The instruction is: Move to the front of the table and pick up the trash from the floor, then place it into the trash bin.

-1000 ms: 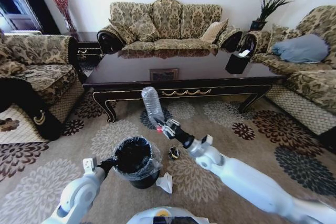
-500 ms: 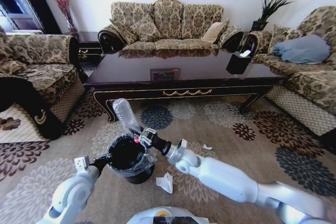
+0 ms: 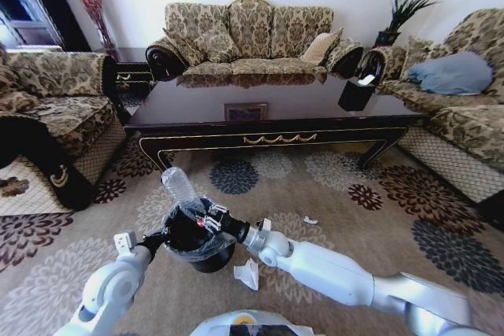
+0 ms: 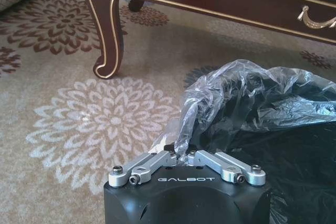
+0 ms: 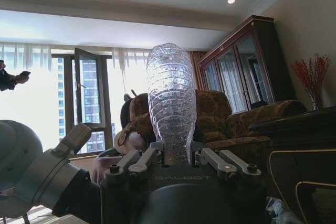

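My right gripper (image 3: pixel 207 221) is shut on the neck of the clear plastic bottle (image 3: pixel 179 183), right over the mouth of the black trash bin (image 3: pixel 206 259). The bottle tilts up and away, cap end down. In the right wrist view the bottle (image 5: pixel 171 100) stands up from between the fingers (image 5: pixel 137 162). My left gripper (image 3: pixel 161 238) is at the bin's near-left rim; the left wrist view shows this gripper (image 4: pixel 181 156) shut on the crinkled bag liner (image 4: pixel 247 95). Crumpled white paper (image 3: pixel 247 274) lies on the carpet floor (image 3: pixel 331 175) beside the bin. A tiny white scrap (image 3: pixel 310 220) lies farther right.
The long dark table (image 3: pixel 276 138) stands just beyond the bin, its curved leg (image 4: pixel 105 30) close to it. Sofas ring the carpet on the left (image 3: pixel 47 116), back (image 3: pixel 252 37) and right (image 3: pixel 465 108). A black tissue box (image 3: pixel 356 92) sits on the table's right end.
My right arm has swung left and down, carrying the bottle from in front of the table to over the bin's mouth. The left gripper has stayed at the bin's rim.
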Controlling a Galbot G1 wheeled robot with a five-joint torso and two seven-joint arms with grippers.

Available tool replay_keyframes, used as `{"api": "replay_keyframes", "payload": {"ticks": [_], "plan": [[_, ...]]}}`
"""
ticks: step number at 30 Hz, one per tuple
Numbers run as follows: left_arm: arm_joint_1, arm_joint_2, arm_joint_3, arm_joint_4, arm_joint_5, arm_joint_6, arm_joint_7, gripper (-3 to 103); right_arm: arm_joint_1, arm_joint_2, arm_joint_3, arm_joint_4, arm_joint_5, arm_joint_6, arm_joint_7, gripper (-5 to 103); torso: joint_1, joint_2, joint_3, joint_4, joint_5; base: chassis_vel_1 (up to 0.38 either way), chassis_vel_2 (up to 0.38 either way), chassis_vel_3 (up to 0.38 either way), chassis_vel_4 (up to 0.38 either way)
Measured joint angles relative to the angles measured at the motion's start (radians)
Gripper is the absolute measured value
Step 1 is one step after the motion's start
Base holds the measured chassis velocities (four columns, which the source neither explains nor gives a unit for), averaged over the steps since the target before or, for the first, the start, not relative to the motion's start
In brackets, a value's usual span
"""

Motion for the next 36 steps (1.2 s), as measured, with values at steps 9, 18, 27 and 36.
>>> {"api": "replay_keyframes", "payload": {"ticks": [9, 18, 27, 36], "plan": [[0.002, 0.002, -0.005, -0.003, -0.002, 0.000, -0.002, 3, -0.005, -0.021, 0.003, 0.002, -0.013, 0.000, -0.002, 44, 0.000, 0.000, 0.000, 0.0000, 0.0000, 0.000, 0.000, 0.000, 0.000], [0.014, 0.003, -0.021, -0.010, 0.001, 0.001, -0.003, 3, -0.009, -0.045, 0.021, 0.027, -0.014, 0.001, -0.003, 77, 0.000, 0.000, 0.000, 0.0000, 0.0000, 0.000, 0.000, 0.000, 0.000], [0.035, 0.003, -0.056, -0.025, 0.003, 0.002, -0.003, 3, -0.032, -0.088, 0.090, 0.076, -0.019, 0.000, -0.001, 100, 0.000, 0.000, 0.000, -0.0001, 0.0001, 0.000, 0.000, 0.000, 0.000], [0.076, 0.015, -0.138, -0.075, -0.042, 0.007, -0.029, 3, -0.080, -0.161, 0.258, 0.099, -0.090, -0.151, 0.216, 100, 0.000, 0.000, 0.000, 0.0001, 0.0002, 0.000, 0.000, 0.000, 0.000]]}}
